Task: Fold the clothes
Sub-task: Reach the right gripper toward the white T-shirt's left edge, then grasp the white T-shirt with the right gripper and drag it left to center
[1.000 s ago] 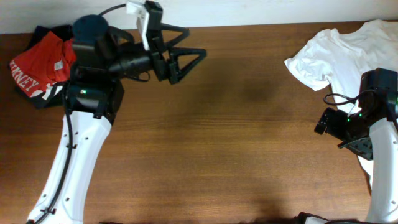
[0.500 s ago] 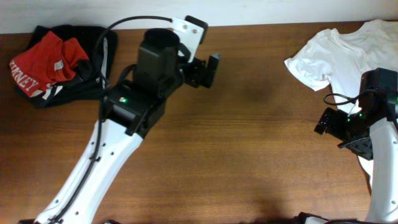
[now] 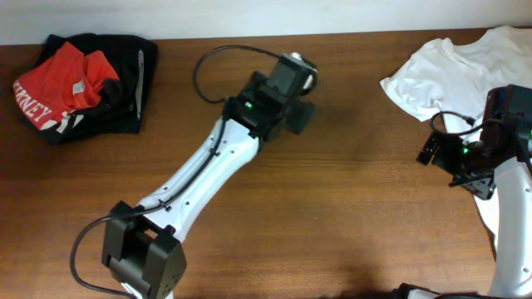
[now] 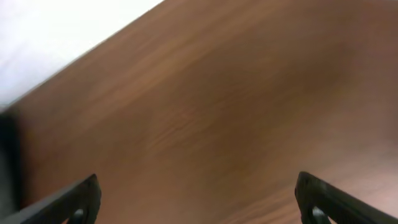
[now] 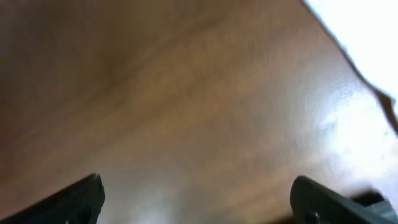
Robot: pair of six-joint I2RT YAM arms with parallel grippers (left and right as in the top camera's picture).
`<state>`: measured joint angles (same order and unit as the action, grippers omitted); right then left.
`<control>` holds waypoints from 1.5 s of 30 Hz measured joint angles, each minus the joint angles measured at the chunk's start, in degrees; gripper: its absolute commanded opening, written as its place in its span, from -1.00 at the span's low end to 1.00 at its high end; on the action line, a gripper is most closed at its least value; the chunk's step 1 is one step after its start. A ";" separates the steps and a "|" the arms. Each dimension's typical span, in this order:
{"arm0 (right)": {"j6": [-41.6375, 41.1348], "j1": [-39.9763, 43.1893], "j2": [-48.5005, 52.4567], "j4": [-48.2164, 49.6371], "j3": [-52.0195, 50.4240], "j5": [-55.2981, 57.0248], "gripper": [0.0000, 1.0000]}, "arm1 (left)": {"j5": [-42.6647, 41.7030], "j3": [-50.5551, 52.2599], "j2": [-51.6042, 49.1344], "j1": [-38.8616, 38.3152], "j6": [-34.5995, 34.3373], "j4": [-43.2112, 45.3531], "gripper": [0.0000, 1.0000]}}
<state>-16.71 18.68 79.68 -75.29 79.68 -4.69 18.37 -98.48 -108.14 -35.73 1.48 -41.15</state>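
The clothes, a white T-shirt (image 3: 465, 71), lie crumpled at the table's back right corner. In the right wrist view the T-shirt (image 5: 368, 34) shows only as a blurred white patch at the upper right. My right gripper (image 3: 427, 151) hangs just in front of the shirt's near left edge. Its jaws stand wide open (image 5: 198, 200) over bare wood. My left gripper (image 3: 303, 115) is stretched out over the back middle of the table, well left of the shirt. It is open too (image 4: 199, 202), with only wood between its fingers.
A red garment with white lettering (image 3: 50, 83) lies on a black garment (image 3: 120, 79) at the back left corner. The left arm (image 3: 199, 178) runs diagonally across the table from the front left. The back edge of the table (image 3: 357, 35) meets a white wall.
My left arm has swung right, from above the red and black pile to the back middle of the table. The right gripper has shifted slightly towards the shirt. Both stayed open.
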 measured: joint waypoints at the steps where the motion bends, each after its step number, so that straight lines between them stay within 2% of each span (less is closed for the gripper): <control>1: 0.00 0.00 0.00 2.36 0.00 0.00 0.99 | 3.48 -0.11 -0.13 2.23 -2.08 -2.36 0.99; 4: 0.94 0.00 0.48 8.39 0.00 -1.42 0.93 | 5.35 -0.57 -0.13 9.66 -4.59 -12.72 0.99; 6: 2.54 0.00 2.89 10.43 0.07 -2.19 0.86 | 2.49 -0.63 -0.15 13.49 -5.22 -16.87 0.99; 9: 5.44 -0.02 11.21 11.52 1.99 -2.58 0.86 | -3.89 -0.66 -0.15 17.84 -5.68 -20.87 0.99; 15: 9.70 -3.63 30.64 12.83 21.51 -2.05 0.68 | -6.40 -0.66 -0.17 22.69 -5.86 -26.86 0.99; 18: 9.99 -6.71 36.70 17.75 27.43 0.85 0.57 | -6.36 -0.66 -0.17 25.73 -5.86 -28.24 0.99; 27: 9.51 -10.43 44.65 33.55 27.96 6.21 0.54 | -6.38 -0.66 -0.17 29.49 -5.86 -30.21 0.99; 33: 7.61 -10.40 51.30 35.60 28.11 6.86 0.41 | -6.38 -0.66 -0.17 29.49 -5.86 -30.18 0.99; 45: 6.10 -10.43 56.59 36.37 28.17 7.48 0.37 | -6.38 -0.66 -0.17 29.49 -5.86 -29.35 0.99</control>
<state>-10.61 8.25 136.27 -38.92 107.85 2.79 11.99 -99.13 -108.31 -6.24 -4.38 -70.50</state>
